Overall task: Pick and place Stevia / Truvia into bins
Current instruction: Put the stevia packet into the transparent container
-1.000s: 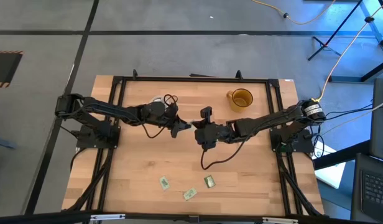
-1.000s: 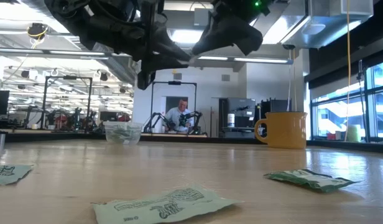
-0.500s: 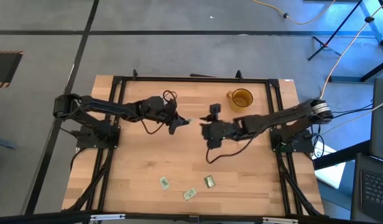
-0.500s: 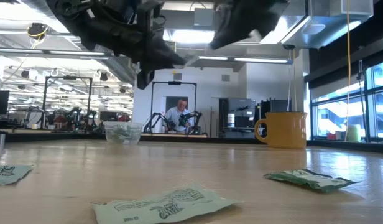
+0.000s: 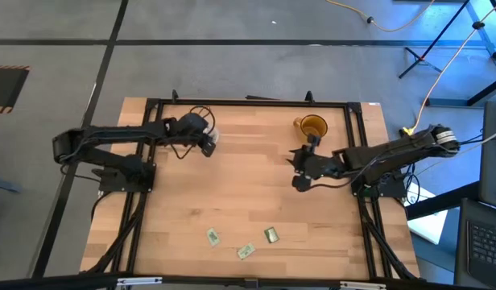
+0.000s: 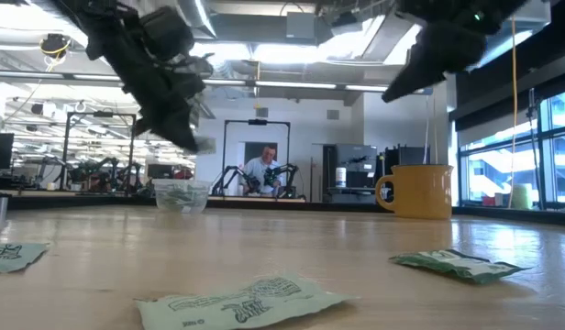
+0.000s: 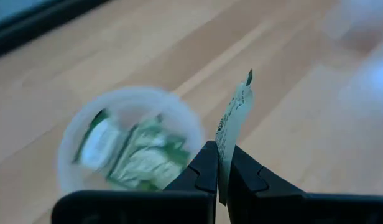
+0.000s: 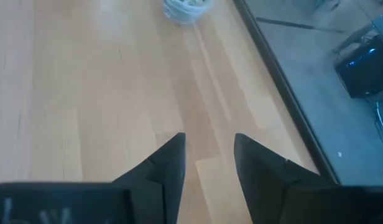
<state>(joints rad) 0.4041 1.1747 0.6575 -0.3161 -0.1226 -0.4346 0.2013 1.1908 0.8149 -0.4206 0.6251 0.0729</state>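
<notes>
Left gripper: clenched on one upright sachet, raised just beside clear cup holding more sachets, far left of table. Right gripper: fingers parted, nothing between, raised near amber mug, far right. Three loose sachets lying flat along near edge.

The wooden table stands in a black frame on a grey floor crossed by dark lines. A yellow cable trails over the floor at far right. Across the table a large workshop shows: ceiling strip lights, windows on the right, and a person seated at a far desk.
</notes>
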